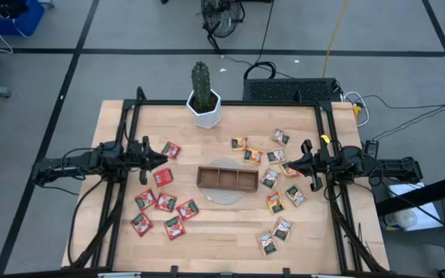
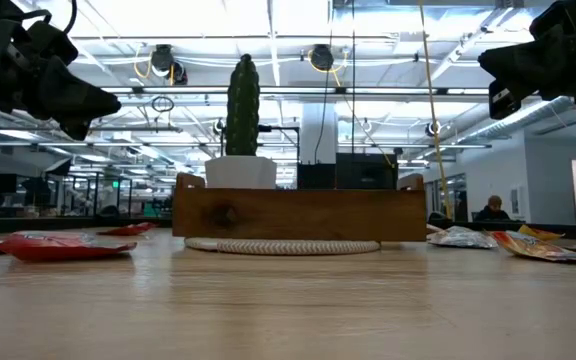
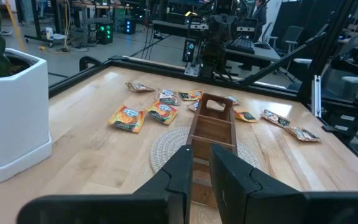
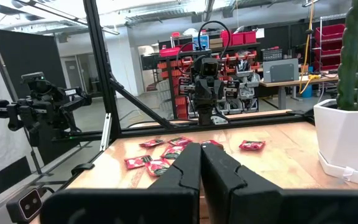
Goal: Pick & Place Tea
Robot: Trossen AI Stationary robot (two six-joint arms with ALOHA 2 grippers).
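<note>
A brown wooden tray stands on a round woven mat at the table's middle. Several red tea sachets lie flat on the table to the tray's left. Several orange and grey-white ones lie flat to its right. My left gripper hovers level above the table's left part and points at the tray. Its fingers are a narrow gap apart, with nothing between them. My right gripper hovers opposite, over the right-hand sachets. Its fingers are shut and hold nothing.
A cactus in a white pot stands at the table's far edge, behind the tray. Black frame rails run along the left and right sides. Bare wood lies in front of the tray, toward the near edge.
</note>
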